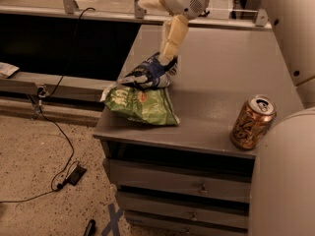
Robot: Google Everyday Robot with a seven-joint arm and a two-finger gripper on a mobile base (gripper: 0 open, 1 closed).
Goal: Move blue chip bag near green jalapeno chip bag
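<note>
The pincer (166, 62) is open above the blue chip bag (146, 75). The bag rests just behind the green jalapeno chip bag (141, 105), touching its rear edge. The green bag lies flat near the bench's (216, 53) front left corner, with an orange soda can (252, 122) well to its right.

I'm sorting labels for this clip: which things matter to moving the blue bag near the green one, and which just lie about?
In the job: blue bag; green bag; tool, over the cabinet top, open above the blue bag.
Lying about: soda can near the cabinet's front edge; cable on the floor.
</note>
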